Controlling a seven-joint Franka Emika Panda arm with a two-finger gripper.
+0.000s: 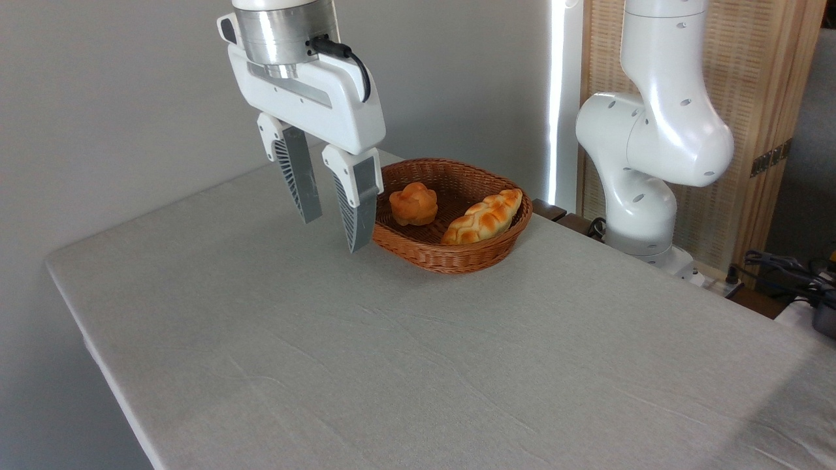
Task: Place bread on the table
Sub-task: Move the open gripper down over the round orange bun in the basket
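Note:
The bread [413, 203], a small round golden-orange bun with a knotted top, sits in the left part of a brown wicker basket [457, 254]. My gripper [334, 234] hangs open and empty above the table [392, 365], just left of the basket and the bun. Its right finger overlaps the basket's left rim in this view. The table wears a light grey, slightly wrinkled cloth.
A longer braided loaf [484, 217] lies in the basket's right half. The arm's white base [643, 196] stands behind the table's right side. A wooden screen [751, 78] and cables [784, 267] are at the far right.

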